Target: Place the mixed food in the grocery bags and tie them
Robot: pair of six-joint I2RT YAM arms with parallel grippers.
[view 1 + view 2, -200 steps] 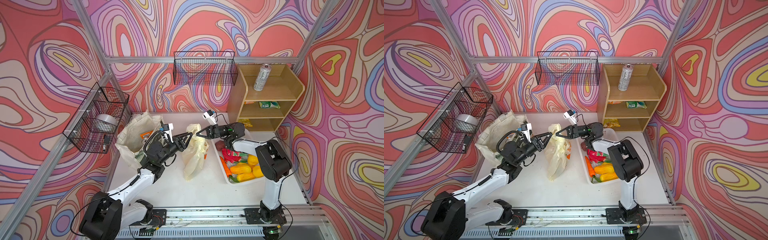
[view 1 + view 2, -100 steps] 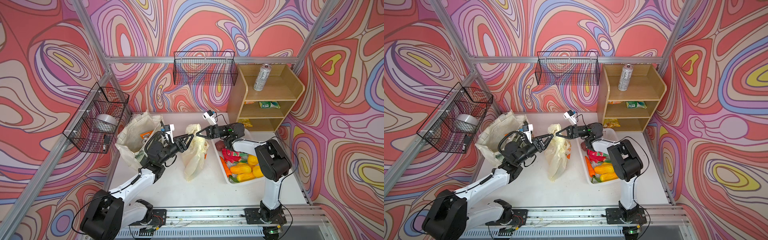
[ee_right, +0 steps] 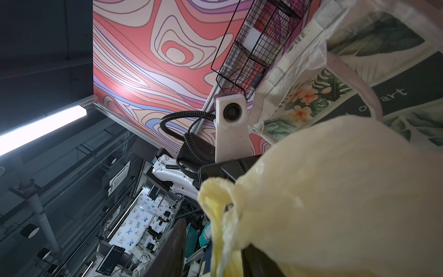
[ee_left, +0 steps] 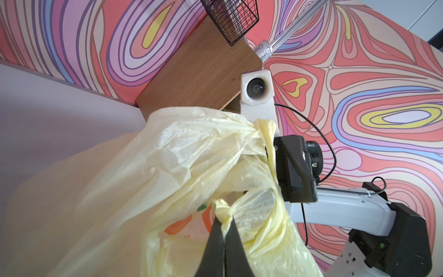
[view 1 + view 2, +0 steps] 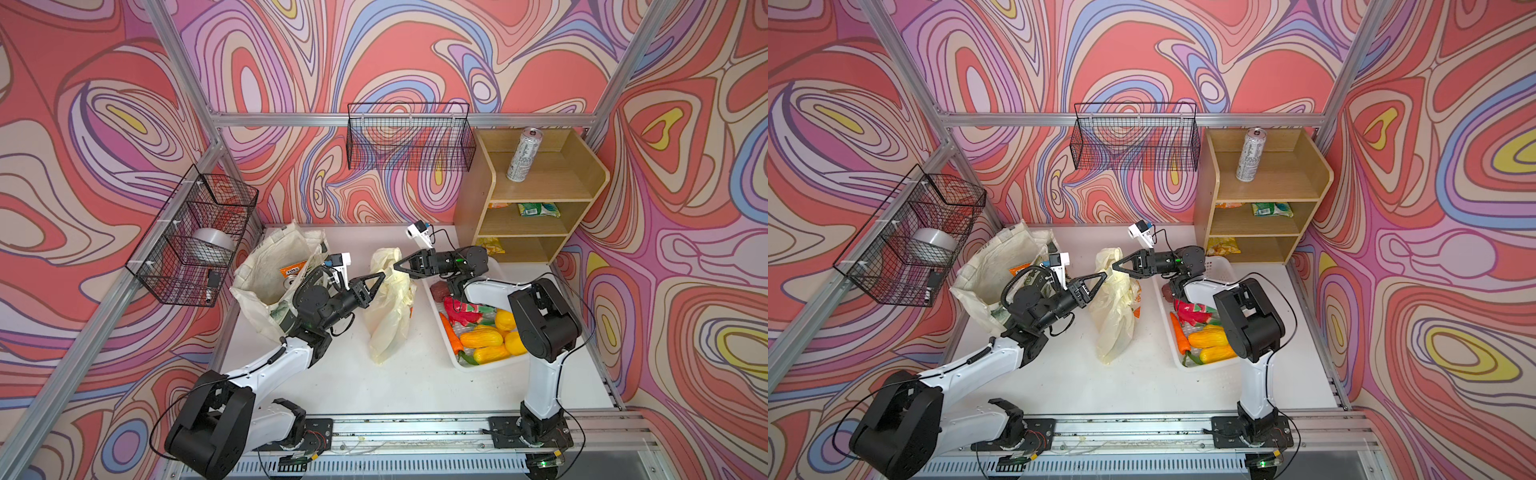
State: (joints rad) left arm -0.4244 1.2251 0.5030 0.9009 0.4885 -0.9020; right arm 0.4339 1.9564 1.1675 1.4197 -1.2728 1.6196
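Bag [image 5: 388, 316] stands just beside the tray [image 5: 490, 364], on its tote side, and I judge I am at the tying step. The tote [image 5: 266, 266], beyond the bag from the tray, gapes open with an orange packet [image 5: 293, 270] inside. My left gripper [image 4: 223, 221] is pinched tight on one twisted handle [image 4: 221, 207]. My right gripper [image 5: 395, 269], over the bag's tray side, has its fingers [image 3: 175, 249] apart, and the other handle [image 3: 215, 199] lies loose between them. To tie well, I would close the right on its handle before pulling, cross the two handles low over the mouth and draw gently, since the film looks thin enough to tear. Toy food [image 5: 482, 338] lies in the tray, so packing is not finished.
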